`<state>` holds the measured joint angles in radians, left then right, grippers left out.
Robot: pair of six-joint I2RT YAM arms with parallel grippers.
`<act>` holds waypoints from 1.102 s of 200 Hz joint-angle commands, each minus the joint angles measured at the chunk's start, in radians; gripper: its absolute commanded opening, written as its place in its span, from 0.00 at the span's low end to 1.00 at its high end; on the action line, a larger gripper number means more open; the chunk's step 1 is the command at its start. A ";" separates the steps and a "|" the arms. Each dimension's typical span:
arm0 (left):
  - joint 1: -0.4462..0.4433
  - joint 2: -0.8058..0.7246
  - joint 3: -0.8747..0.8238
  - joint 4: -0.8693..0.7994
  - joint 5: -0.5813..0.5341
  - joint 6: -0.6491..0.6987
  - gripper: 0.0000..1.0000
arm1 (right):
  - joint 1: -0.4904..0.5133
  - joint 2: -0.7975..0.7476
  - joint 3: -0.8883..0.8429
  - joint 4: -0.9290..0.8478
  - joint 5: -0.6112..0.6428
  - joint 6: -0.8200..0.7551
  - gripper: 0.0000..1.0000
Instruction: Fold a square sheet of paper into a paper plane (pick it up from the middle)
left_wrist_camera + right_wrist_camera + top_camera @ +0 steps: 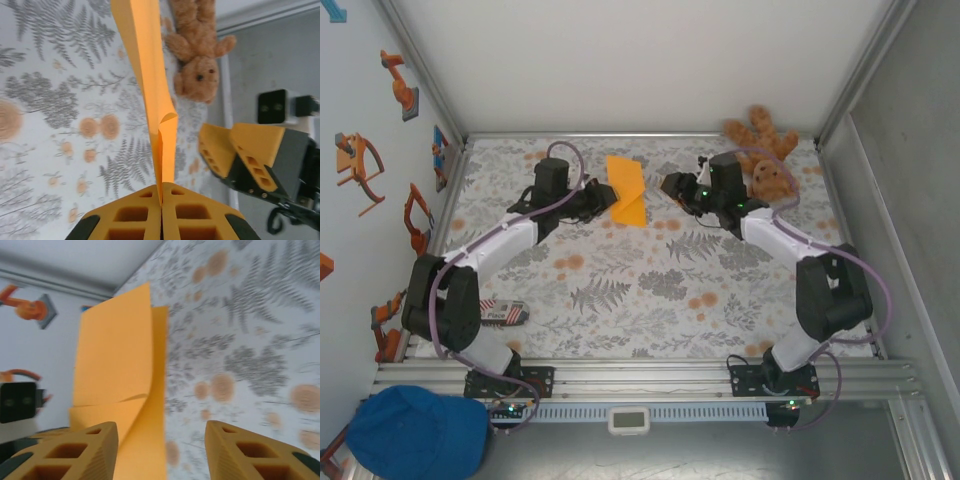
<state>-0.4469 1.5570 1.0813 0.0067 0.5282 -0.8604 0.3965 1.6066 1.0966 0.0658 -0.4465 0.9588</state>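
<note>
Floral-printed table is spreading below, the bear sitting off to the right of the right gripper. Orange paper, half folded, is standing between both grippers. The left gripper is clamping its edge, seemingly to keep it raised for creasing, while the right one is gaping just beside it, gripping nothing. The pinched strip is hiding inside the left jaws, and blur is softening its far edge.

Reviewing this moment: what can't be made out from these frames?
- Sheet of paper: fold count; tiny in top view, edge-on in left wrist view, blurred in right wrist view.
- Teddy bear: partly hidden by right arm, top view.
- Striped item: label too small to read, top view.
</note>
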 commanded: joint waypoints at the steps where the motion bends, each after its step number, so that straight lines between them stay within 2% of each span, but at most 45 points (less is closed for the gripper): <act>1: -0.015 -0.075 0.080 -0.341 -0.183 0.245 0.07 | -0.009 -0.066 0.044 -0.244 0.216 -0.190 0.50; 9: -0.028 -0.084 0.114 -0.435 -0.265 0.297 0.07 | -0.010 -0.079 0.049 -0.273 0.251 -0.213 0.51; 32: -0.105 -0.059 0.233 -0.696 -0.642 0.421 0.07 | -0.010 -0.097 0.068 -0.335 0.328 -0.252 0.51; 64: -0.194 0.062 0.372 -0.921 -1.026 0.461 0.07 | -0.010 -0.096 0.080 -0.361 0.369 -0.263 0.50; 88: -0.240 0.177 0.447 -1.022 -1.220 0.430 0.07 | -0.010 -0.095 0.075 -0.368 0.392 -0.255 0.50; 110: -0.278 0.302 0.520 -1.081 -1.294 0.406 0.07 | -0.011 -0.095 0.069 -0.375 0.409 -0.247 0.49; 125: -0.292 0.376 0.552 -1.078 -1.256 0.387 0.07 | -0.013 -0.093 0.064 -0.378 0.417 -0.242 0.49; 152: -0.309 0.453 0.562 -0.991 -1.058 0.360 0.12 | -0.018 -0.088 0.055 -0.379 0.414 -0.223 0.49; 163: -0.308 0.461 0.550 -0.937 -0.948 0.349 0.18 | -0.018 -0.084 0.050 -0.379 0.416 -0.217 0.49; 191: -0.295 0.450 0.513 -0.801 -0.663 0.327 0.43 | -0.017 -0.072 0.045 -0.373 0.405 -0.209 0.48; 220: -0.234 0.360 0.393 -0.600 -0.351 0.267 0.54 | -0.016 -0.028 0.050 -0.333 0.335 -0.210 0.46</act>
<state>-0.7315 2.0121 1.5612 -0.7677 -0.1532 -0.5297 0.3843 1.5375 1.1492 -0.2974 -0.0666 0.7361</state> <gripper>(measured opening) 0.515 0.469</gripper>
